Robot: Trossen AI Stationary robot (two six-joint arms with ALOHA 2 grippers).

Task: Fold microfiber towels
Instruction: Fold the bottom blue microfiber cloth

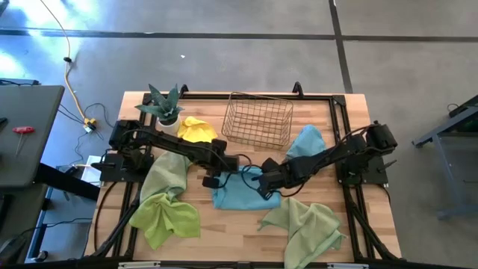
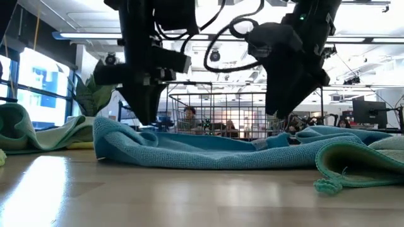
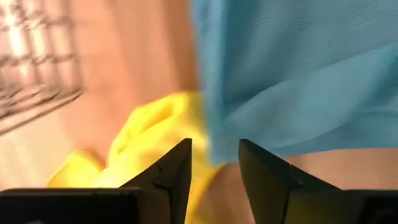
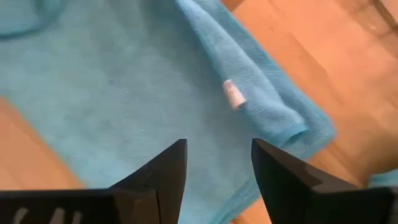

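Note:
A light blue towel [image 1: 243, 193] lies rumpled on the table's middle, partly folded over itself, with a white tag [image 4: 233, 94] on one fold. My left gripper [image 1: 212, 181] is open just above the towel's left edge [image 3: 214, 144]. My right gripper [image 1: 267, 187] is open over the towel's right part [image 4: 219, 143]. In the low view both grippers come down right behind the towel [image 2: 208, 151], the left one [image 2: 146, 116] and the right one [image 2: 281, 112]. Whether their fingertips touch the cloth does not show. A yellow towel [image 1: 196, 131] lies at the far left.
A wire basket [image 1: 258, 119] stands at the far middle, a potted plant [image 1: 161, 105] at the far left. A second blue towel [image 1: 307, 140] lies right of the basket. Green towels lie crumpled at the near left [image 1: 166, 213] and near right [image 1: 306, 228].

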